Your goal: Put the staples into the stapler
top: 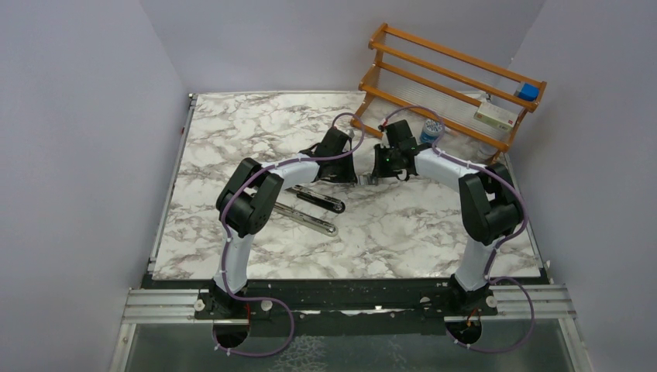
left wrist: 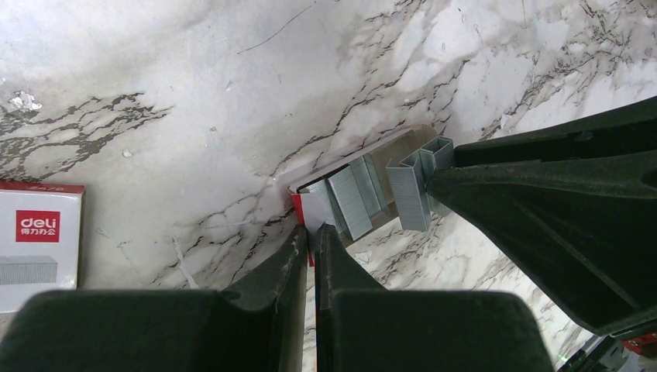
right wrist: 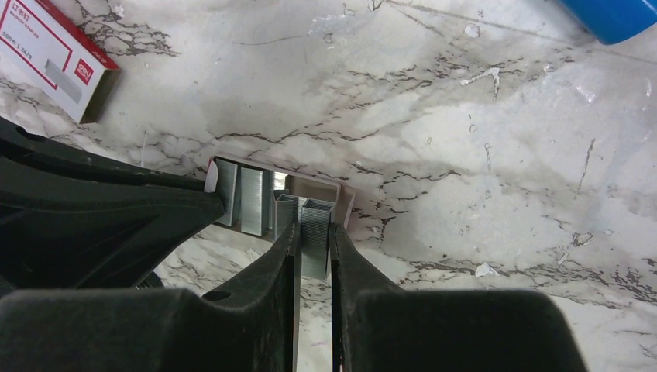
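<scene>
The stapler (top: 314,209) lies opened on the marble table, its black arm and silver channel spread apart, near the left arm's elbow. Behind it, both grippers meet over the tiny staples box. My left gripper (left wrist: 311,231) is shut on the red-and-white end flap of the open tray (left wrist: 306,208), which holds grey staple strips (left wrist: 352,201). My right gripper (right wrist: 314,226) is shut on one staple strip (right wrist: 316,244) standing at the tray's (right wrist: 341,198) far end. In the top view the left gripper (top: 346,177) and right gripper (top: 375,177) almost touch.
The box's white outer sleeve (left wrist: 35,244) with a red logo lies on the table beside the tray, also in the right wrist view (right wrist: 54,54). An orange wooden rack (top: 457,77) stands at the back right, with a blue tub (top: 431,132) below it.
</scene>
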Robot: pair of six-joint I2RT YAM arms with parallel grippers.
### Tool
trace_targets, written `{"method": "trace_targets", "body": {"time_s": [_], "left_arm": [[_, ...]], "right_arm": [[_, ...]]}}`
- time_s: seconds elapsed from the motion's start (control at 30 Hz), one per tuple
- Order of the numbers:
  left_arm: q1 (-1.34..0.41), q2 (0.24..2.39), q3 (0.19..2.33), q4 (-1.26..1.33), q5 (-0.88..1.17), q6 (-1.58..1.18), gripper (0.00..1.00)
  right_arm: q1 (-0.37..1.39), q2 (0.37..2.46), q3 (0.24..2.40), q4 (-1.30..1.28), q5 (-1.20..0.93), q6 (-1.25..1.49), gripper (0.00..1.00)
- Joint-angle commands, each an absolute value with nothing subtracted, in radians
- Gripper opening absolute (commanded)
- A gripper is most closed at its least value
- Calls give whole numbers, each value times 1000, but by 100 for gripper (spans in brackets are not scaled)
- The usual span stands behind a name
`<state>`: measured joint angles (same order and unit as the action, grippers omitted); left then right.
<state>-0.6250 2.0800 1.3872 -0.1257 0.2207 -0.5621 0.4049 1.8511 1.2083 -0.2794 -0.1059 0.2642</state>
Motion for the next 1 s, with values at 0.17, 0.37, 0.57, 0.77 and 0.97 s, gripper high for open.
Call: {"method": "trace_targets", "body": {"time_s": [0.17,0.37,0.57,0.77,0.97], "left_arm": [[-626,2088,1413,-165,224,-548,0],[-626,2076,1417,-166,220,-543,3],[-626,2064,1419,-167,219,-536,7],[-624,2032,1424,-175,200,-523,16],[-603,1972,1458,-206,182,-502,33]], "right_arm": [[408,1811,1213,-288,-120,261,18],[408,1812,1210,-282,-132,255,18],[408,1816,1203,-267,-156,267,18],[408,1750,1155,-278,-173,265,18],[410,1630,1043,-292,-203,279,18]]}}
